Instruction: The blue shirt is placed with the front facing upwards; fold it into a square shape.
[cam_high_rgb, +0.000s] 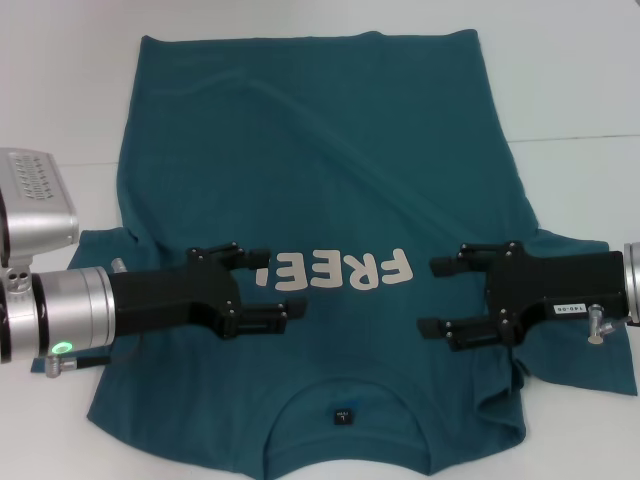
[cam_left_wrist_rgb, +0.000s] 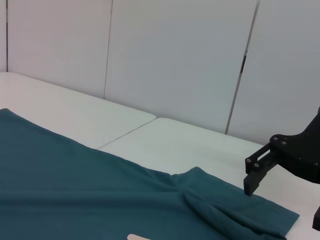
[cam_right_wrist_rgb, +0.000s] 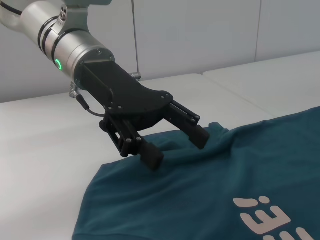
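Head view shows the blue shirt (cam_high_rgb: 320, 180) spread flat on the white desk (cam_high_rgb: 570, 70), front side up, with the white letters "FREE" (cam_high_rgb: 335, 272) across the chest and the small dark neck label (cam_high_rgb: 343, 415) at the collar on the edge nearest the robot; the hem lies at the far side. The left gripper (cam_high_rgb: 270, 283) reaches in from the left over the chest area just beside the lettering, its fingers spread apart and holding nothing. The right gripper (cam_high_rgb: 435, 297) comes in from the right at about the same level, just beside the first letter, its fingers likewise spread with nothing between them. The two grippers face each other across the print. The right sleeve is rumpled under the right arm, with folds near the shoulder. In the right wrist view the left gripper (cam_right_wrist_rgb: 176, 146) hangs over the left sleeve with its jaws wide. The left wrist view shows the shirt (cam_left_wrist_rgb: 100, 195) lying on the desk and the right gripper's fingertip (cam_left_wrist_rgb: 252, 181) over the sleeve edge
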